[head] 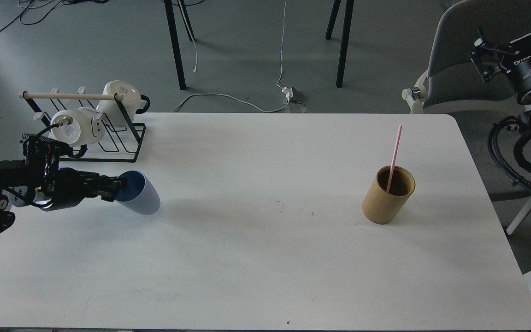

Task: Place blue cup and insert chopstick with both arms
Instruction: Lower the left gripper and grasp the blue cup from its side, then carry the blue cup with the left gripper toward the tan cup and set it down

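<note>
The blue cup [140,200] stands about upright at the table's left, its mouth facing up. My left gripper [114,186] is shut on its rim, one finger inside the mouth. The pink chopstick [395,152] leans upright inside the tan bamboo holder [385,200] on the table's right. My right arm [530,69] is off the table at the upper right, above the chair. Its fingers are open.
A black wire rack [122,138] with a pale wooden rod and two white mugs [73,129] stands at the back left, just behind my left arm. A grey chair [454,60] stands past the table's right corner. The white table [265,258] spans the view.
</note>
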Available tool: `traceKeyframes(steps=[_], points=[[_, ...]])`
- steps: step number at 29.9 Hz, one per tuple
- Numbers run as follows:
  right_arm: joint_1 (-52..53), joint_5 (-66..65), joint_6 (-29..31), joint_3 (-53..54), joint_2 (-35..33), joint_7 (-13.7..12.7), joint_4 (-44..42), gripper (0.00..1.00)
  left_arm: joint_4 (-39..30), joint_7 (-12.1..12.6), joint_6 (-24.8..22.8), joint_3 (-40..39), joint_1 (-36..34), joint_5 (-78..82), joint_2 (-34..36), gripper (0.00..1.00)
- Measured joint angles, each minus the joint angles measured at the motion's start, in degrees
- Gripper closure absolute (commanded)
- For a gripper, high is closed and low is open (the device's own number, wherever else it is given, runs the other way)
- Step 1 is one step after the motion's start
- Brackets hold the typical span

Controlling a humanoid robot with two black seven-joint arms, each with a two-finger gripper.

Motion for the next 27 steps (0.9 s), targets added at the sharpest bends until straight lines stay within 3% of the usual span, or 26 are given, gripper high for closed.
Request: traceKeyframes(steps=[5,8,20,27], points=[[0.0,0.0,0.0,0.1,-1.0,0.0,0.0,0.01,-5.6,2.2,-8.4,0.0,-8.1,0.0,-1.9,0.98],[0.0,0.0,0.0,0.3,-1.9,0.0,0.0,0.01,-6.4,3.9,-10.8,0.1,-12.7,1.3,-6.3,0.97],[6.7,-0.6,0.0,-1.4,-6.3,-0.6,1.6,0.01,-5.6,6.7,-11.3,3.9,-16.8,13.9,-31.8,0.96],[5.8,-0.6,0.0,-1.5,-6.7,-0.6,1.9,0.01,-5.3,7.3,-11.3,8.0,-16.3,14.1,-35.9,0.95]])
